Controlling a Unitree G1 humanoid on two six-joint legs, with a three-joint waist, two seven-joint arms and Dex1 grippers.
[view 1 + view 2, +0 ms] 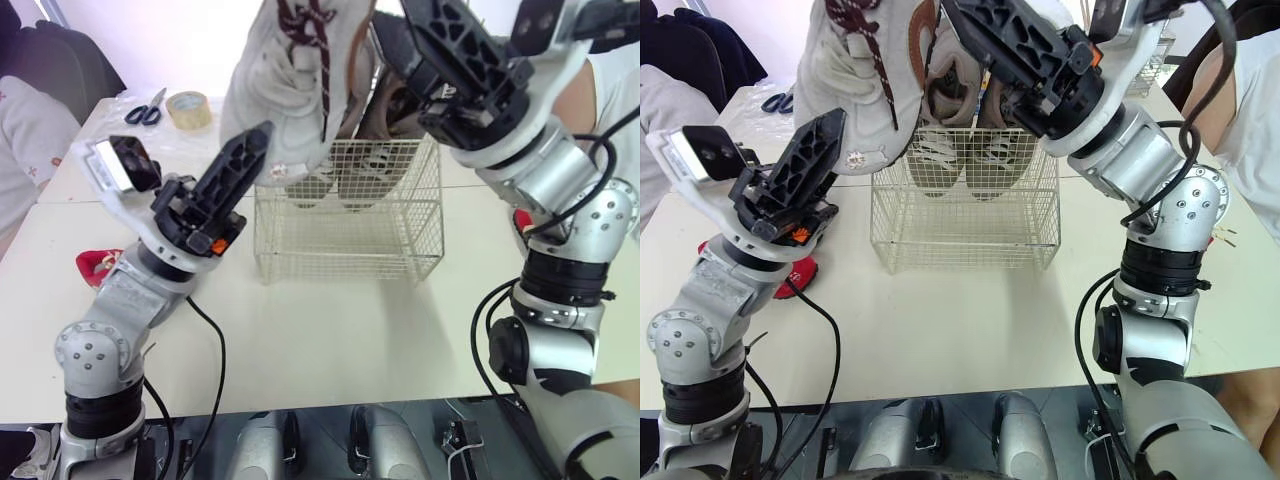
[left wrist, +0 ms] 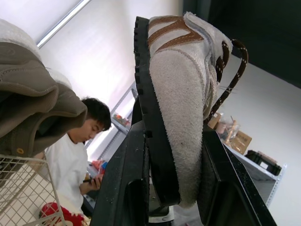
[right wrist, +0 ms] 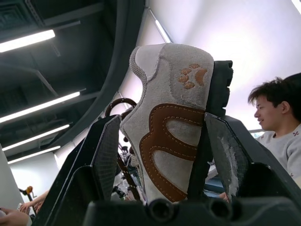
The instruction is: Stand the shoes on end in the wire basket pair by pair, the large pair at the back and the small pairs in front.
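Grey suede shoe (image 1: 285,90), large, with brown trim and a black sole, is held up in the air between the two tools. Its long axis is close to upright, toe end down and laces facing the robot. The left tool (image 1: 258,140) reaches up from below and is closed on the lower end, with the sole against one finger. The right tool (image 3: 162,120) comes in from above and is still part open around the upper part, again with the sole against a finger. Just beyond the left tool's fingertips and below the right tool stands the wire basket (image 1: 350,240) on the table (image 1: 330,340). Two more shoes (image 1: 355,165) stand on end in it, their tops rising above its rim.
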